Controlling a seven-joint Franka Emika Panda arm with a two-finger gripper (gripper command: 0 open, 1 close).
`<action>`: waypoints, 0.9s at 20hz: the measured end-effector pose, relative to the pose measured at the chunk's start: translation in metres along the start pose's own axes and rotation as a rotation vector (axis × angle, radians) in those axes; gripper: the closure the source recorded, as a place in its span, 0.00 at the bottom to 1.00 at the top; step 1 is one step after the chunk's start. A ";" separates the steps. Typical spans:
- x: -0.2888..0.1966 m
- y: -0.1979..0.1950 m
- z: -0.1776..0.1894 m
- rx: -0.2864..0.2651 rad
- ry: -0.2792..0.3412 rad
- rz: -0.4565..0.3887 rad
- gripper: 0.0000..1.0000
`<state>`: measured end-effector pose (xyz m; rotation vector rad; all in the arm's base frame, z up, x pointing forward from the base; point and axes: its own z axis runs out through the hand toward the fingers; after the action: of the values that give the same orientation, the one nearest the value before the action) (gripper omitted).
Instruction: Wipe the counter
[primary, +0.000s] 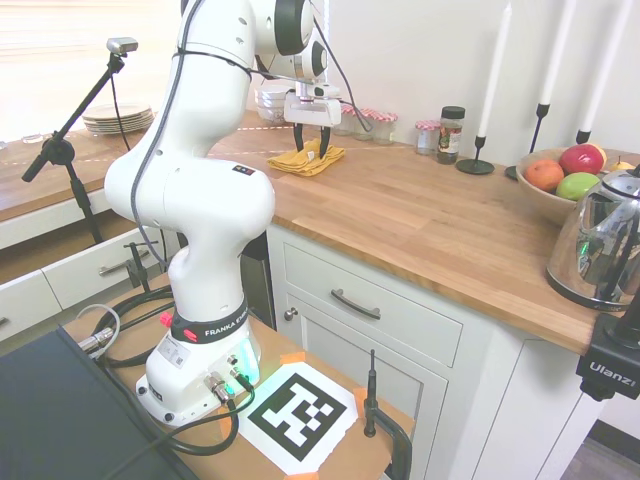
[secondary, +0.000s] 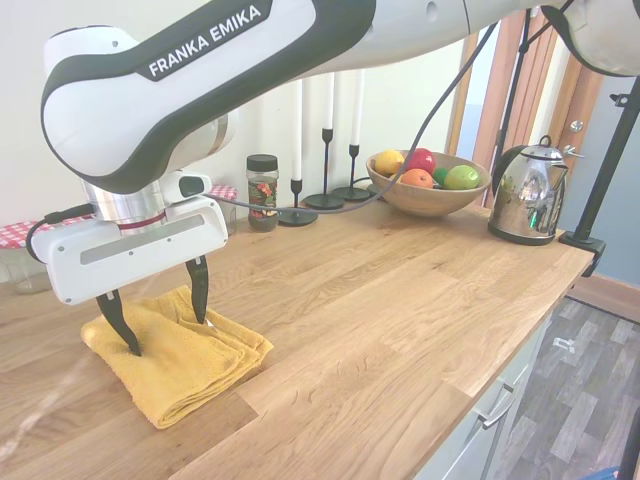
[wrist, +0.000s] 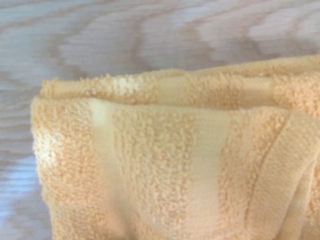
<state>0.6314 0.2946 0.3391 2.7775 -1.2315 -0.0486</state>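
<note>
Second exterior view: gripper (secondary: 160, 316) stands over a folded yellow cloth (secondary: 180, 360) at lower left of frame; fingers (secondary: 122, 318) apart, tips down on or just into the cloth's top, nothing clamped between them.
Counter: honey-brown wood counter (secondary: 400, 290) fills the lower half of this frame; in the first exterior view it runs from upper left to right edge, above the white drawers (primary: 350, 300).
Cloth position: lies flat on the counter, folded in layers, near the front edge in the second exterior view; upper centre in the first exterior view (primary: 305, 158). Wrist view shows its terry pile and folded edge (wrist: 165, 165) against bare wood.
Step in hand (judgement): taking hold of the cloth; no wiping stroke looks begun.
Next move calls for (judgement): close the fingers on the top folds, then press down and drag across the wood without letting the layers unfold or slip out.
Containers:
- wooden bowl (secondary: 425, 200), upper right of centre: fruit, i.e. a yellow one, a red one, an orange one, a green one.
- spice jar (secondary: 263, 192), dark lid, reddish contents.
- jars with red-checked lids (primary: 372, 124), behind the gripper in the first exterior view; contents not legible.
- kettle (secondary: 532, 192), right of the bowl; contents hidden.
</note>
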 end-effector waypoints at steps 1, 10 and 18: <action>0.000 0.000 0.000 0.000 -0.001 0.000 1.00; -0.001 -0.001 0.002 0.011 -0.007 0.003 1.00; -0.001 -0.001 0.003 0.023 -0.014 0.007 1.00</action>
<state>0.6312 0.2959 0.3356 2.7964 -1.2529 -0.0534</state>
